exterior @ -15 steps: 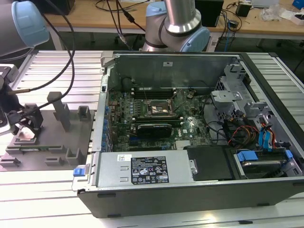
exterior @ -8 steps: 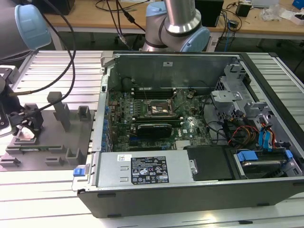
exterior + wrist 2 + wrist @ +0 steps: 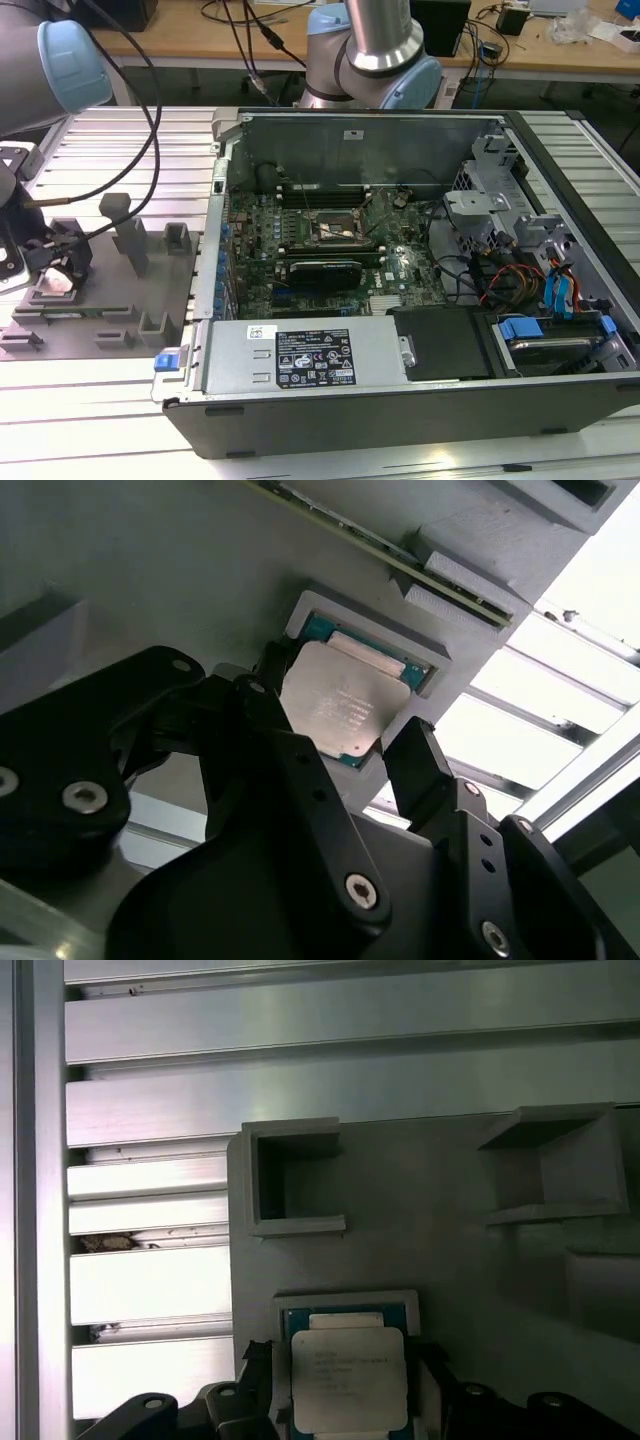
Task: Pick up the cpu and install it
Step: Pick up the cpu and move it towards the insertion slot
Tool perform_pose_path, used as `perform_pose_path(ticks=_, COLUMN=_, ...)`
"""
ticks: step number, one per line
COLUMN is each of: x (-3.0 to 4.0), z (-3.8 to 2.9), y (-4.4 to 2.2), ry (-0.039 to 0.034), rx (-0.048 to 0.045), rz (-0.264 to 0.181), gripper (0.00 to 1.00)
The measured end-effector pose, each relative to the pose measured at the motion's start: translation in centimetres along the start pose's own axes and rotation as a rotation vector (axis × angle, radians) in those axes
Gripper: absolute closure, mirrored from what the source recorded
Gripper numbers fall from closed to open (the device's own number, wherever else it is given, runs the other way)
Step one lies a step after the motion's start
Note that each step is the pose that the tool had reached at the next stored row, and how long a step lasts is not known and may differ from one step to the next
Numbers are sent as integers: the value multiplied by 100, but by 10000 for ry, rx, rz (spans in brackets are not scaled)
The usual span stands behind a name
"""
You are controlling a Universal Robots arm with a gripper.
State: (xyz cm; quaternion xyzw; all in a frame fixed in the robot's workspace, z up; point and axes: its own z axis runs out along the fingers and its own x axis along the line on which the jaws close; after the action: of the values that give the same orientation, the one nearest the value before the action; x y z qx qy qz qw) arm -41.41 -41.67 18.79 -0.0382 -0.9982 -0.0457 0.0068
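The cpu (image 3: 345, 700) is a small square chip with a silvery top. It sits at a shallow recess with a teal-edged bottom in the gray tray (image 3: 150, 570) and looks slightly raised out of it. My gripper (image 3: 340, 725) has its black fingers (image 3: 415, 760) open on either side of the cpu (image 3: 350, 1375). In the exterior view, the gripper (image 3: 55, 268) hangs over the tray (image 3: 110, 300) at the exterior view's left, with the pale cpu (image 3: 57, 283) under it. The motherboard socket (image 3: 335, 228) lies inside the open computer case.
The open computer case (image 3: 400, 400) fills the middle and the exterior view's right, with a graphics card (image 3: 320, 272), cables and drive bays inside. Upright gray blocks (image 3: 130, 235) stand on the tray. A ribbed aluminium table (image 3: 100, 390) lies underneath. A black cable (image 3: 150, 90) hangs over the tray.
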Motion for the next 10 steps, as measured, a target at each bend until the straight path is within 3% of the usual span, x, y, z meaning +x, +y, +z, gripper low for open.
perform_pose_path(ticks=10, x=-14, z=3, y=1, ry=19, rx=1, rz=-212, gripper=34)
